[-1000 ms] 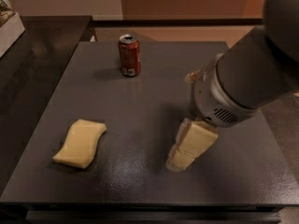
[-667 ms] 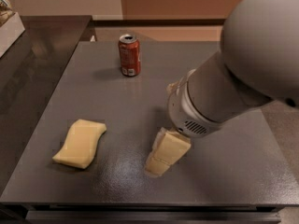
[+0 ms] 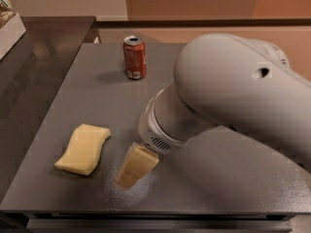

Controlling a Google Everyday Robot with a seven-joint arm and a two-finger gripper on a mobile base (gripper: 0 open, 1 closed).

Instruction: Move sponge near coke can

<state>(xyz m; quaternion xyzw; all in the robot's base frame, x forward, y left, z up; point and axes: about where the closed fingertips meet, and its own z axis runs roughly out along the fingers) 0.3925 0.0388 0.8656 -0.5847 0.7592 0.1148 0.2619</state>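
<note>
1. The sponge (image 3: 83,149) lies flat on the front left part of the dark grey table (image 3: 73,91), a pale yellow pad with wavy edges, nothing on it and nothing gripping it.
2. Far side of the table now: the coke can (image 3: 134,58) stands upright near the back edge, red with a silver top, well apart from the sponge, with open tabletop between the two.
3. Here is the gripper (image 3: 136,168), cream and blocky, just to the right of the sponge and near the table's front edge. It is beside the pad, not on it, with a narrow strip of bare table showing between them.
4. The gripper slants down and to the left, its tip low over the surface; whether it touches the table is not clear.
5. Apart or together? From this angle it reads as one cream block, but the fingers are apart.
6. The gripper carries nothing that can be seen.
7. Behind it, the big grey arm (image 3: 233,86) fills the right half of the view and hides much of the table's right side.
8. To the left runs a darker counter (image 3: 29,72), with the corner of a pale box (image 3: 7,21) at the top left.
</note>
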